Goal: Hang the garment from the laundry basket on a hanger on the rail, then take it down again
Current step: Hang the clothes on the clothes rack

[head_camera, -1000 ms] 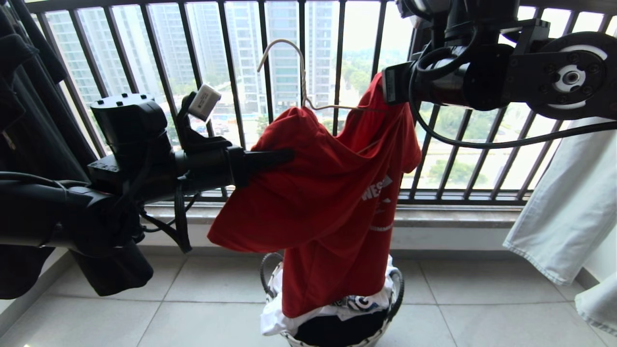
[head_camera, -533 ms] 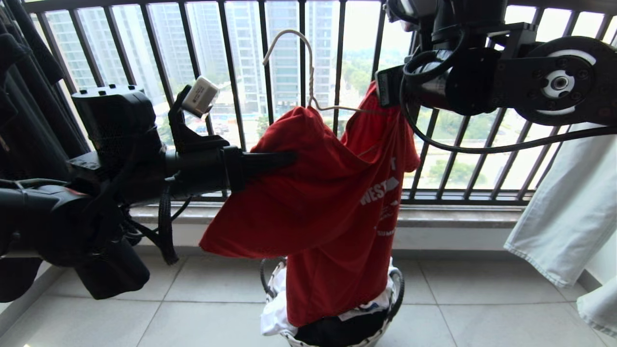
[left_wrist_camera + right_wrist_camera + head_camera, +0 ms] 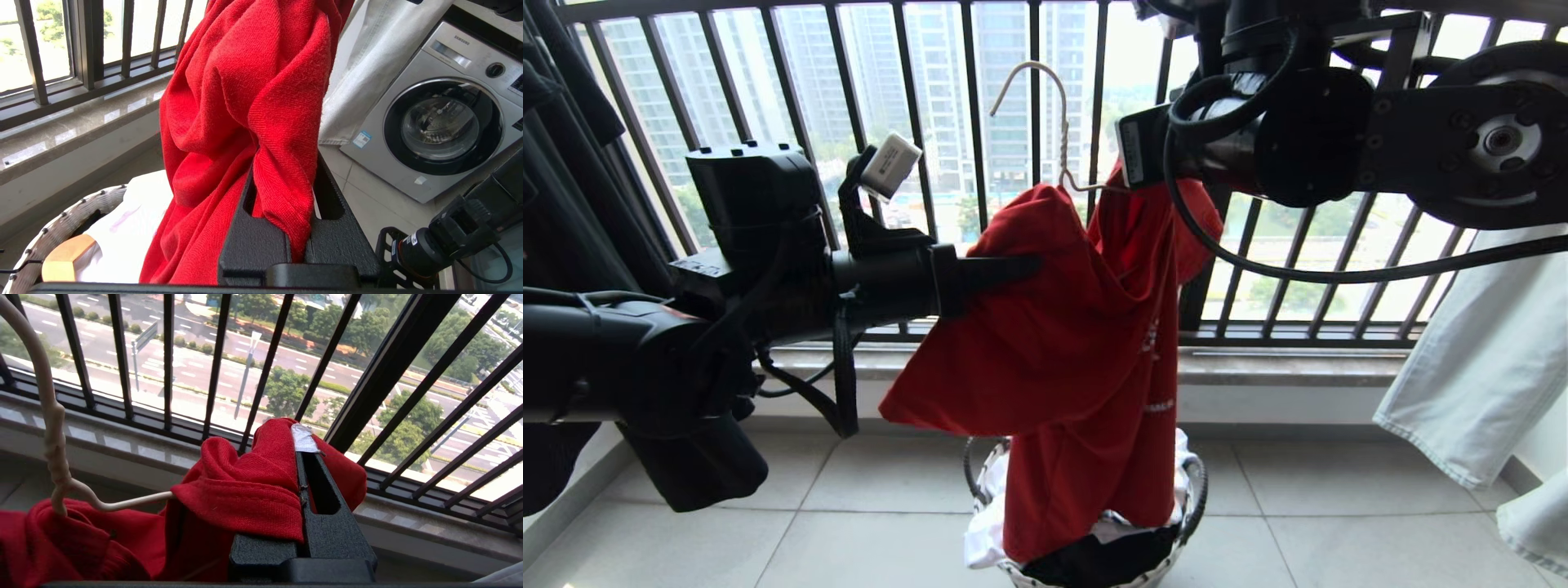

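Note:
The garment point(image 3: 1078, 327), a red T-shirt, hangs bunched above the laundry basket point(image 3: 990, 469), its hem reaching down into it. My left gripper point(image 3: 1031, 265) comes in level from the left and is shut on a fold of red cloth point(image 3: 282, 134). My right gripper point(image 3: 301, 447) comes from the upper right and is shut on the collar by the white neck label point(image 3: 304, 437). The hanger point(image 3: 1058, 122), thin white wire, stands hook-up between the two grips, one wire arm point(image 3: 135, 501) running inside the collar. The rail is out of view.
Dark balcony bars point(image 3: 915, 122) and a stone sill point(image 3: 1274, 367) stand right behind the shirt. Pale trousers point(image 3: 1486, 343) hang at the right, dark clothing point(image 3: 564, 204) at the left. The basket holds white and black laundry. A washing machine point(image 3: 441, 114) stands nearby.
My right gripper has swung left toward the left one, gathering the shirt narrower so its white lettering has folded almost out of sight. The hanger has shifted right.

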